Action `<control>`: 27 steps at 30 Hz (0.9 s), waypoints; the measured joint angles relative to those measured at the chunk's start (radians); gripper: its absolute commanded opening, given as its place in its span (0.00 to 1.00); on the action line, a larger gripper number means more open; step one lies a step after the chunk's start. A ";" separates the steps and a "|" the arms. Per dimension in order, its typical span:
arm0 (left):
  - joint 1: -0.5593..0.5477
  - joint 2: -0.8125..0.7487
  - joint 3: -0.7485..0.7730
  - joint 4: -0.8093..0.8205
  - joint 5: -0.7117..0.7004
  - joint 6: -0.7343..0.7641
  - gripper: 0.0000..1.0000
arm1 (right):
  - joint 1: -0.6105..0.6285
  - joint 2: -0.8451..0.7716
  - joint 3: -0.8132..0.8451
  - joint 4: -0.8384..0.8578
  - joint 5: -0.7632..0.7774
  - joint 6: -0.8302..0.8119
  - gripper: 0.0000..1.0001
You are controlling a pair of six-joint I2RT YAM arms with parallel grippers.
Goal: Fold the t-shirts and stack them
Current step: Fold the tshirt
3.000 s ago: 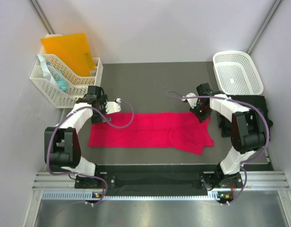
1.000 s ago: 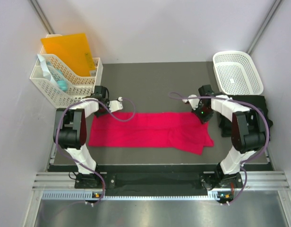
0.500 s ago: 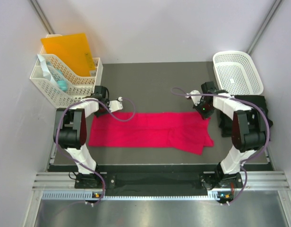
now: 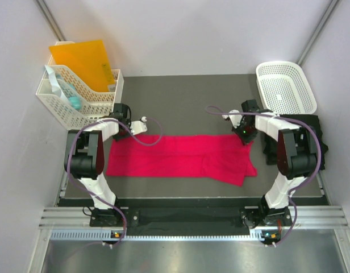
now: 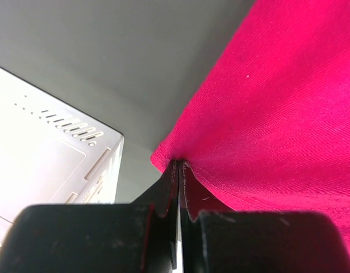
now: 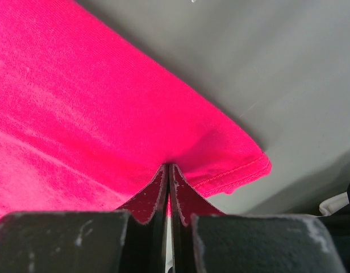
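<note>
The red t-shirt lies spread flat on the table as a long band. It sits to the left of the white basket and nearer the arm bases than it. Its long axis runs left to right, across the front of both arms, and its basket-side end is bunched into a loose fold.

The next move turns on the hold at the edge facing the basket's row. The left hand is closed tight on the corner farthest from the basket, with a pinch of red hem between its fingertips. The right hand is clamped the same way on the corner closest to the basket (its wrist view shows the stitched hem curling just past the fingers). Each arm therefore has its own end, and neither is better placed than the other. From both hands the rest of the cloth lies toward the bases and inward, stretched between them.

With both corners gripped, my judgement is that the edge should be lifted and carried together toward the bases. The two hands should keep level so the band folds along its length without skewing.

The black t-shirt lies just on the near side of the basket, apart from the red one and not held.
</note>
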 measured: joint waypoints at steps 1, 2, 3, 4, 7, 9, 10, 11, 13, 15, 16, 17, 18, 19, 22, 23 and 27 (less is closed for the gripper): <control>0.000 0.000 0.000 0.000 0.000 -0.005 0.43 | -0.002 0.000 0.000 0.000 -0.003 0.001 0.00; 0.000 0.000 0.000 -0.002 0.001 -0.010 0.64 | -0.003 0.000 0.000 0.000 -0.006 0.002 0.00; 0.000 0.000 0.003 0.000 -0.003 -0.013 0.88 | -0.004 0.000 0.001 0.000 -0.008 0.004 0.00; 0.000 -0.005 0.013 0.005 -0.003 -0.019 0.97 | -0.005 0.000 0.002 -0.001 -0.010 0.006 0.00; 0.007 -0.046 0.031 -0.019 0.026 -0.054 0.99 | -0.007 0.006 0.013 -0.011 -0.012 0.009 0.00; 0.008 -0.081 0.031 -0.041 0.047 -0.069 0.99 | -0.007 0.015 0.023 -0.021 -0.013 0.010 0.00; 0.008 -0.096 0.031 -0.051 0.054 -0.071 0.99 | -0.007 0.019 0.030 -0.027 -0.013 0.010 0.00; 0.008 -0.116 0.031 -0.062 0.060 -0.074 0.99 | -0.007 0.027 0.040 -0.038 -0.013 0.011 0.00; 0.008 -0.159 0.034 -0.084 0.073 -0.075 0.99 | -0.007 0.044 0.061 -0.058 -0.013 0.011 0.00; 0.008 -0.200 0.043 -0.099 0.082 -0.075 0.99 | -0.007 0.063 0.087 -0.079 -0.012 0.014 0.00; 0.008 -0.222 0.050 -0.109 0.087 -0.075 0.99 | -0.007 0.076 0.103 -0.092 -0.011 0.015 0.00; 0.008 -0.243 0.057 -0.116 0.093 -0.075 0.99 | -0.007 0.088 0.121 -0.107 -0.010 0.015 0.00; 0.008 -0.264 0.064 -0.121 0.100 -0.074 0.99 | -0.007 0.102 0.139 -0.123 -0.008 0.016 0.00; 0.007 -0.287 0.071 -0.126 0.109 -0.074 0.99 | -0.007 0.115 0.156 -0.138 -0.006 0.016 0.00; 0.003 -0.358 0.075 -0.131 0.140 -0.074 0.99 | -0.006 0.164 0.222 -0.199 -0.001 0.018 0.00; -0.001 -0.383 0.075 -0.133 0.148 -0.074 0.99 | -0.005 0.172 0.235 -0.212 0.000 0.018 0.00; -0.025 -0.463 0.074 -0.141 0.161 -0.070 0.99 | -0.002 0.230 0.314 -0.283 0.011 0.016 0.00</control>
